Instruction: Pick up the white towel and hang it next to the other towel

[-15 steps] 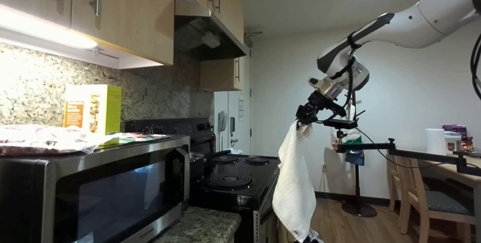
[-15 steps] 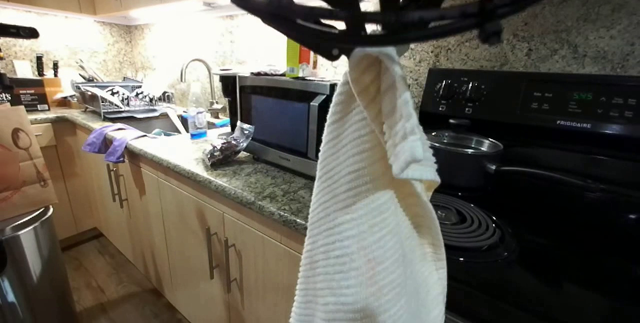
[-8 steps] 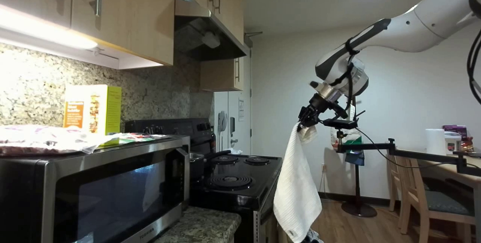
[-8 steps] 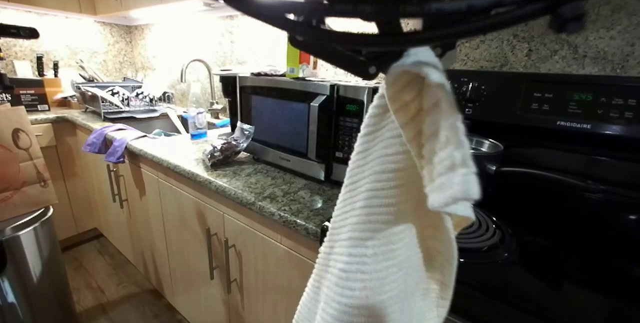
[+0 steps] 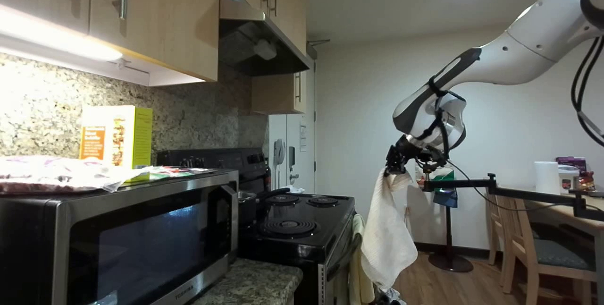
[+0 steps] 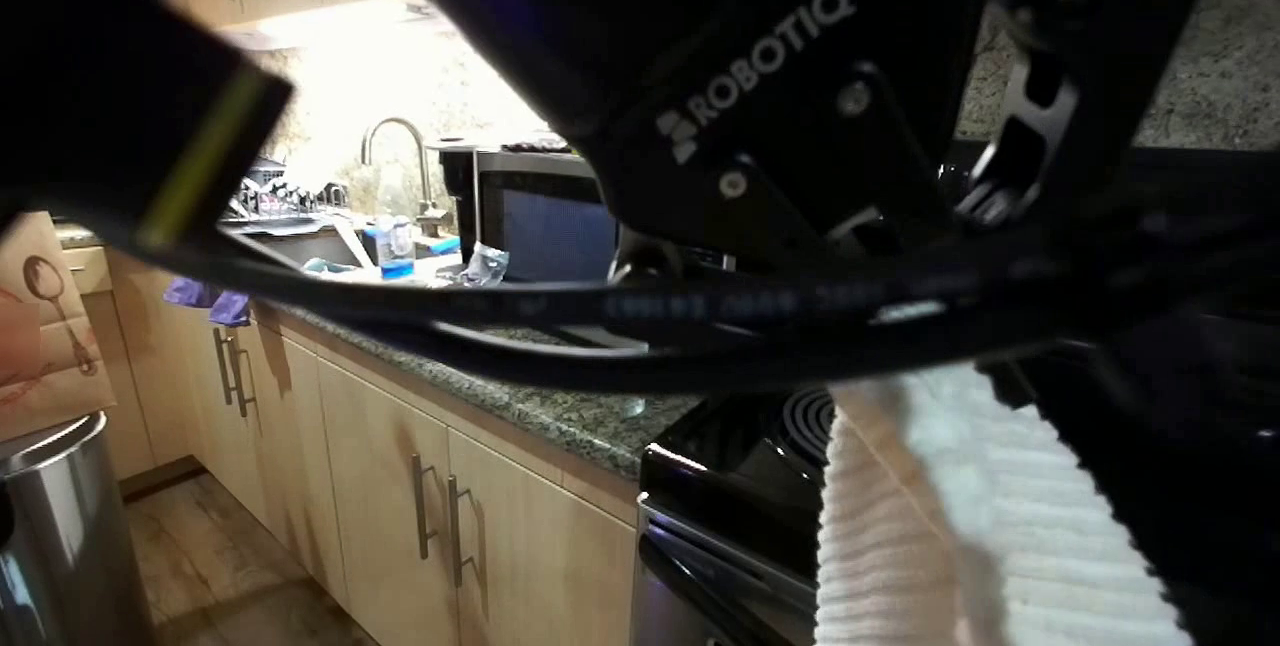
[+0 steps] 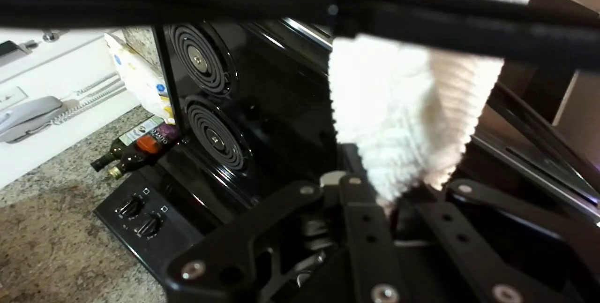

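Observation:
My gripper (image 5: 395, 169) is shut on the top of the white towel (image 5: 387, 239). The towel hangs down in loose folds in front of the stove (image 5: 302, 243), apart from its top edge. The ribbed towel also shows in an exterior view (image 6: 1000, 516), its top hidden behind the gripper and cables. In the wrist view the towel (image 7: 403, 106) runs up from between the fingers (image 7: 398, 195). The other towel (image 5: 359, 267), pale yellow, hangs at the oven front beside the held towel, partly hidden by it. The dark oven handle (image 6: 700, 591) shows in an exterior view.
A microwave (image 5: 155, 243) stands on the counter (image 5: 255, 281) beside the stove. A pot (image 5: 247, 208) sits on the stove. A range hood (image 5: 264, 45) hangs above. A camera stand arm (image 5: 457, 184) is close behind the gripper. Chairs (image 5: 533, 243) stand at the right.
The gripper has moved down and rightward in both exterior views, carrying the towel away from the stove's front edge. The other towel at the oven front has come into view.

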